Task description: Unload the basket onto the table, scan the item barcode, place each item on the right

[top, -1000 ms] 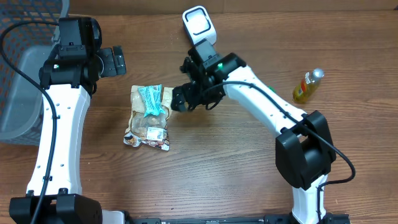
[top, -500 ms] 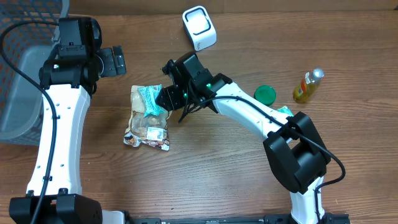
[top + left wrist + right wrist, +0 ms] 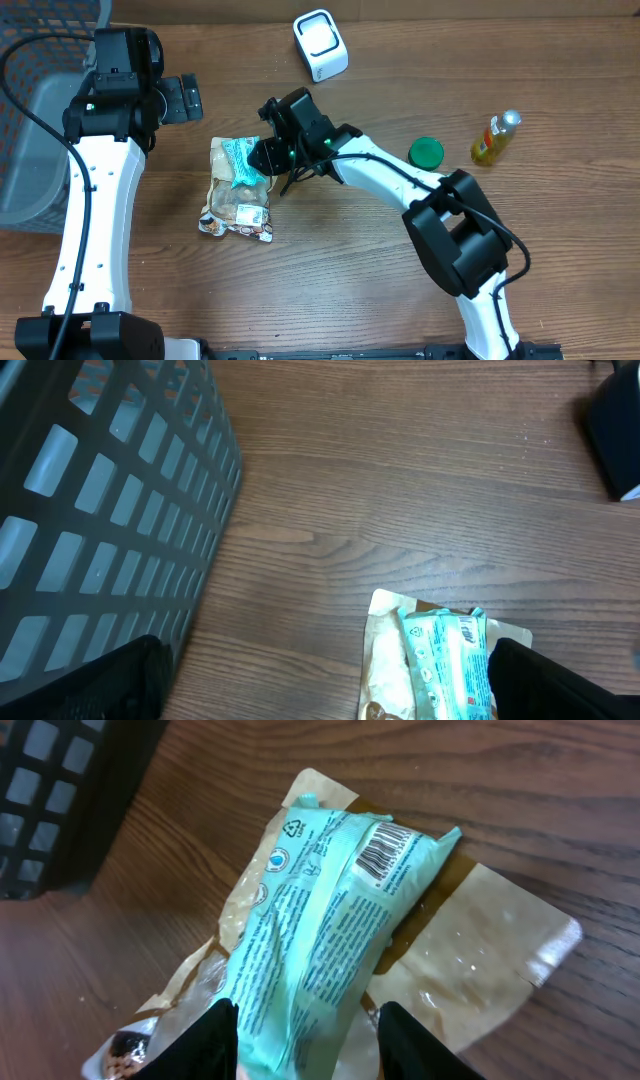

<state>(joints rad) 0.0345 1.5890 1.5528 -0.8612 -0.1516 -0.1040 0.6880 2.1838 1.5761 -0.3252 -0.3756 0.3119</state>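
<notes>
Right gripper (image 3: 307, 1032): we see both fingers low in the right wrist view, astride the near end of the teal packet (image 3: 320, 930), with the gap narrowed. We cannot tell if they actually pinch it. The packet lies on a tan pouch (image 3: 480, 950) on the wooden table (image 3: 560, 790), with its barcode (image 3: 385, 850) face up at its far end. A black mesh basket (image 3: 60, 800) sits past the pouch.

Left gripper (image 3: 330, 680): fingers spread wide with nothing between them, above the table between the basket and the pouch's top edge.

Farther back, overhead, we note the white scanner (image 3: 321, 44) near the table's far edge, apart from the packet. The green lid (image 3: 426, 153) and yellow bottle (image 3: 495, 138) are off to the right.
</notes>
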